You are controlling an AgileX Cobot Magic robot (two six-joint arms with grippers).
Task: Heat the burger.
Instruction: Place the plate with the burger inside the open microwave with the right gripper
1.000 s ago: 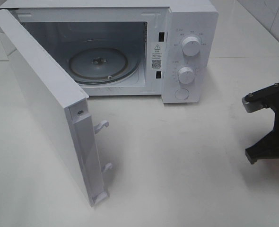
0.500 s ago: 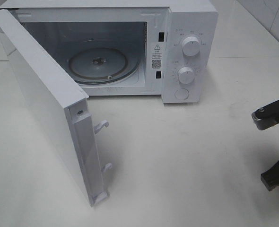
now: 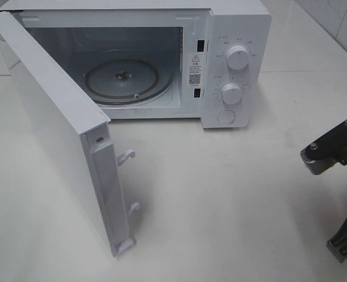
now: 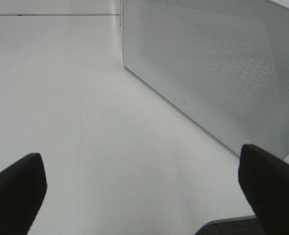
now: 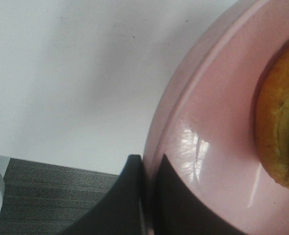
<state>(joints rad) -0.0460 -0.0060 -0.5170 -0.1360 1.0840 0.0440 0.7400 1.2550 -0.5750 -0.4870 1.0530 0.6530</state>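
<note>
In the right wrist view, the burger (image 5: 281, 122) shows only as a golden-brown edge with a green layer, sitting on a round pink plate (image 5: 208, 147). My right gripper (image 5: 147, 169) is shut on the plate's rim, one finger above it and one below. In the exterior view only part of the right arm (image 3: 332, 153) appears at the right edge, with a sliver of pink beside it. My left gripper (image 4: 142, 196) is open and holds nothing. It hovers well above the white table, beside the outer mesh face of the microwave door (image 4: 218, 73).
The white microwave (image 3: 232, 59) stands at the back with its door (image 3: 56, 129) swung wide open to the left. Its glass turntable (image 3: 123, 79) is bare. Two dials (image 3: 237, 57) sit on the right panel. Open white tabletop (image 3: 220, 194) lies in front.
The right arm has shifted at the right edge of the exterior view, first outward, then back in and lower toward the table's front. The microwave and its door have not moved.
</note>
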